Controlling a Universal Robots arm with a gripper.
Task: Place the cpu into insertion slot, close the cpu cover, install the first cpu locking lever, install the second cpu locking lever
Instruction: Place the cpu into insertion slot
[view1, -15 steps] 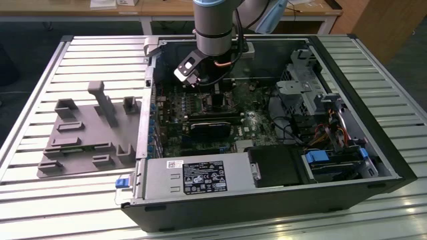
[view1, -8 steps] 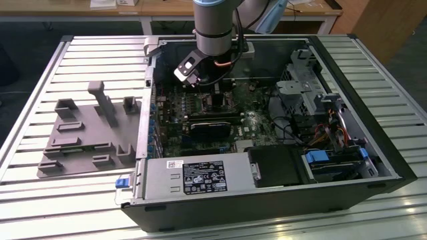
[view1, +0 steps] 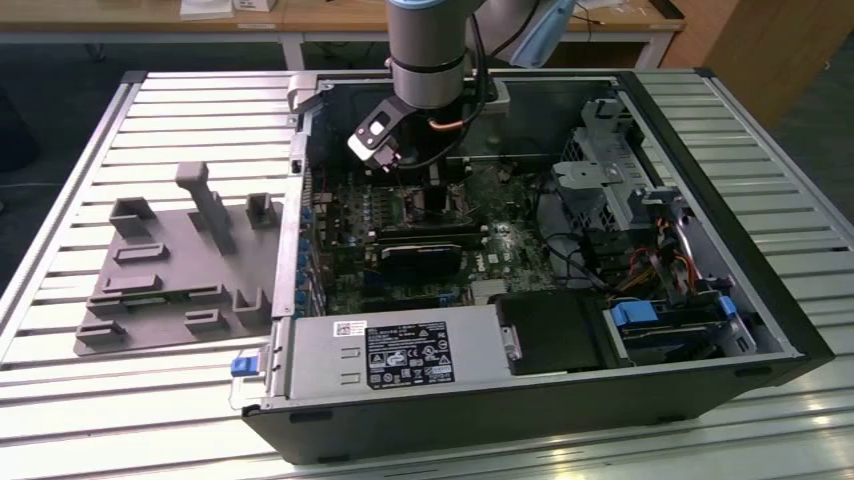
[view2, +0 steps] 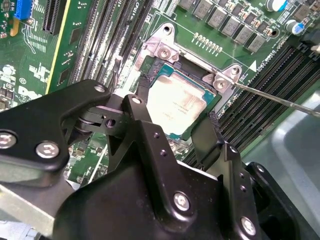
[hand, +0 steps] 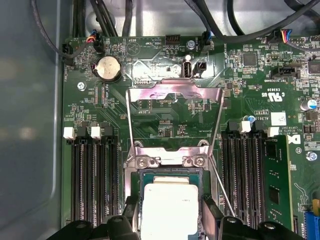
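**Operator:** State of the claw?

**Technician:** The claw (view2: 174, 114) is open around the cpu (view2: 175, 100). In both wrist views, one black finger (view2: 146, 125) is beside each of two opposite edges of the chip.

**Operator:** Position of the cpu?

**Technician:** It sits level within the frame of the slot (view2: 165, 50), metal top facing up. Whether it is fully seated cannot be told.

**Operator:** Cover?

**Technician:** In the first wrist view the cover (hand: 175, 92) is swung open, clear of the slot, on the side toward the coin cell (hand: 108, 68). The green board (hand: 170, 125) shows through its window.

**Operator:** Lever?

**Technician:** One lever (view2: 280, 100), a thin metal rod, runs from the slot's rim out over the memory slots (view2: 260, 95). It is apart from the cover.

**Operator:** Surroundings?

**Technician:** Memory slots flank the slot on two sides. In the exterior view the arm (view1: 430, 50) reaches down into the open case (view1: 534, 420). The case lies on its side on the slatted counter (view1: 801, 440). Inside it, a black card (view1: 420, 262) lies near the slot, and a grey power supply (view1: 387, 355) sits against the near wall. A grey fixture (view1: 174, 270) rests on the counter at the exterior view's left, just beside the case.
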